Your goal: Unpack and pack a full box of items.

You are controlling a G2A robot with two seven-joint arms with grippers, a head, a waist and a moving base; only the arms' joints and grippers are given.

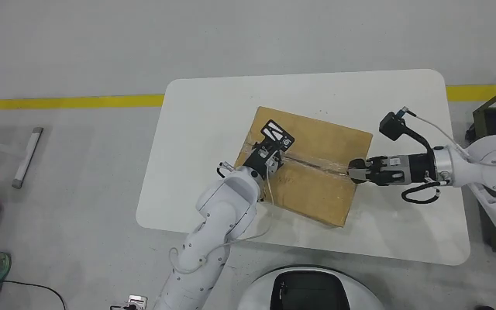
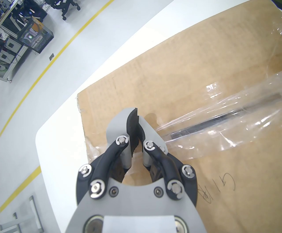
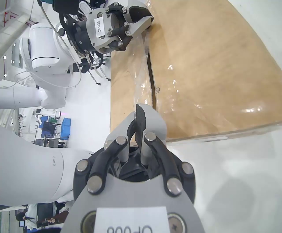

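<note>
A closed cardboard box [image 1: 310, 136] [image 2: 187, 66] [image 3: 209, 66] lies in the middle of the white table [image 1: 201, 116]. Crumpled clear tape [image 1: 318, 161] [image 2: 220, 123] [image 3: 141, 72] runs along its top seam, and a dark gap shows between the flaps. My left gripper [image 1: 270, 155] [image 2: 134, 112] [image 3: 147, 18] is shut at the seam's left end, its tips just over the box edge beside the tape. My right gripper [image 1: 353, 170] [image 3: 137, 108] is shut at the seam's right end, where the tape meets its tips. Whether either one pinches tape I cannot tell.
Bare table surrounds the box on all sides, widest at the left side and right front [image 3: 220, 176]. A yellow line [image 1: 77, 101] crosses the floor beyond the table, a grey bar [image 1: 25, 155] lies on the floor at left, and a dark object [image 1: 484, 116] stands at the right edge.
</note>
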